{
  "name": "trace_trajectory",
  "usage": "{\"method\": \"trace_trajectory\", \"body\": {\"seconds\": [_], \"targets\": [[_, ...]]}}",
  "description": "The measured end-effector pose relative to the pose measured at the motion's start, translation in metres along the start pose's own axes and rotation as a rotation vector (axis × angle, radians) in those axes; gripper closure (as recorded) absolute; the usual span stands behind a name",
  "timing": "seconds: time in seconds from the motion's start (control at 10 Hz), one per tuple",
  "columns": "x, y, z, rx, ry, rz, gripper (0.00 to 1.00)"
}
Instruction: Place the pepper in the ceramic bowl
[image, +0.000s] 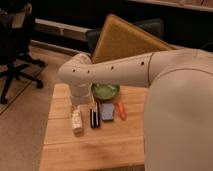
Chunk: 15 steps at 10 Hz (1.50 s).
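Observation:
The pepper (121, 111) is small and orange-red and lies on the wooden table (90, 150), right of a blue-grey sponge (107, 111). The green ceramic bowl (105, 91) sits just behind them, its far side partly covered by my arm. My gripper (94, 116) is a white shape well above the table, left of the bowl. It is left of the pepper and apart from it. Nothing shows in the gripper.
My white arm (125, 70) crosses the view from the right and bends above the table's back left. A tan board (125, 40) leans behind the table. An office chair (15, 50) stands at the far left on the floor.

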Motion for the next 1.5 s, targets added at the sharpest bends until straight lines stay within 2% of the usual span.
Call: {"method": "trace_trajectory", "body": {"seconds": [1.2, 1.4, 1.5], "targets": [[0.0, 0.0, 0.0, 0.002, -0.002, -0.002, 0.35], [-0.007, -0.007, -0.003, 0.012, -0.032, -0.032, 0.35], [-0.021, -0.022, -0.012, 0.019, -0.085, -0.075, 0.35]]}}
